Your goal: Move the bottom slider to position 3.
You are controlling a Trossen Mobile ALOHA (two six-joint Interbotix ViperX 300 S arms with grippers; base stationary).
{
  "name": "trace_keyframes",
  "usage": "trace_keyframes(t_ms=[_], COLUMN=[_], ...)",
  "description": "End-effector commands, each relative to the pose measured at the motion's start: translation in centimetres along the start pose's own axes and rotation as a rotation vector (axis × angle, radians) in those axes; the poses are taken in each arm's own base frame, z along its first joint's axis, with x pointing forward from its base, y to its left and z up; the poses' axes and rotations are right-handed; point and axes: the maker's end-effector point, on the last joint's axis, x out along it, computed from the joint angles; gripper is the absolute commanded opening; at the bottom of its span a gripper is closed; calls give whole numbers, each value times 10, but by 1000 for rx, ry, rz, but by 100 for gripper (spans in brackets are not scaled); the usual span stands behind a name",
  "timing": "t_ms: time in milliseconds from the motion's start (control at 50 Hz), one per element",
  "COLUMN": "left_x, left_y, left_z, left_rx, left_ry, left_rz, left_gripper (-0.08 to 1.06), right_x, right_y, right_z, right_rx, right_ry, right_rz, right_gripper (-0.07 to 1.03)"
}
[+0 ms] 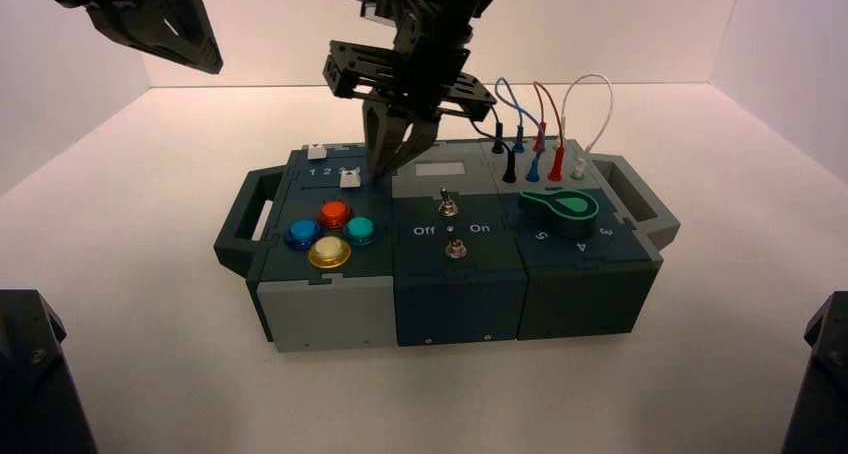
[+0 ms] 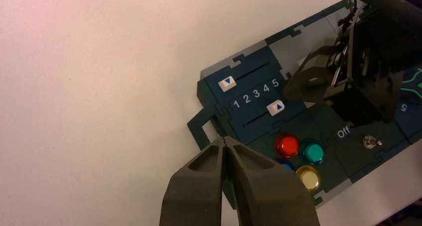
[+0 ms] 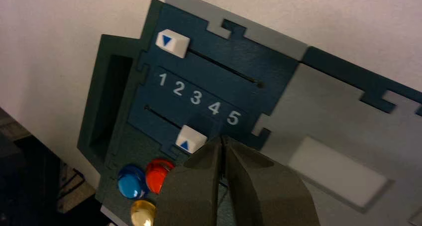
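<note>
The bottom slider (image 3: 191,139) is a white knob with a blue triangle, standing roughly under the digit 4, just past position 3 (image 3: 196,97). It also shows in the high view (image 1: 350,178) and the left wrist view (image 2: 275,108). My right gripper (image 3: 222,139) is shut and empty. Its tips point down at the box right beside the knob, on the side of the digit 5; I cannot tell if they touch it. In the high view the right gripper (image 1: 383,169) stands over the slider panel. My left gripper (image 2: 225,139) is shut and empty, held high off the box's left end.
The top slider (image 3: 172,43) sits at digit 1. Red (image 1: 334,213), blue (image 1: 302,234), teal (image 1: 360,231) and yellow (image 1: 329,252) buttons lie in front of the sliders. Toggle switches (image 1: 448,206), a green dial (image 1: 562,207) and looped wires (image 1: 545,124) lie to the right.
</note>
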Motion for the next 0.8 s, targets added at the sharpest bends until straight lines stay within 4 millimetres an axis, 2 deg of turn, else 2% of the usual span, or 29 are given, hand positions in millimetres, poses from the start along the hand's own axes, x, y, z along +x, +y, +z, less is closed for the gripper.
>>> trace_keyframes(t_ms=[20,220,640,800], left_x=[-5,-5,-6,-8], left_y=[-1,-1,-1,-2], left_z=[13,13,13,14], left_rx=[11,15,14,16], left_ry=[-37,-35,-37,-47], left_rz=[-2,-2,-2,-3], left_gripper=[-3,-3,-3,-3], right_x=[-2,3,1,-20], right_y=[13,19,13,-4], right_z=[5,1,-6,-9], right_rx=[-22,-24,-15,0], right_ry=[-9,7,18,-9], right_rz=[18,27,18,3], right_gripper=[-2,-2,-2,-2])
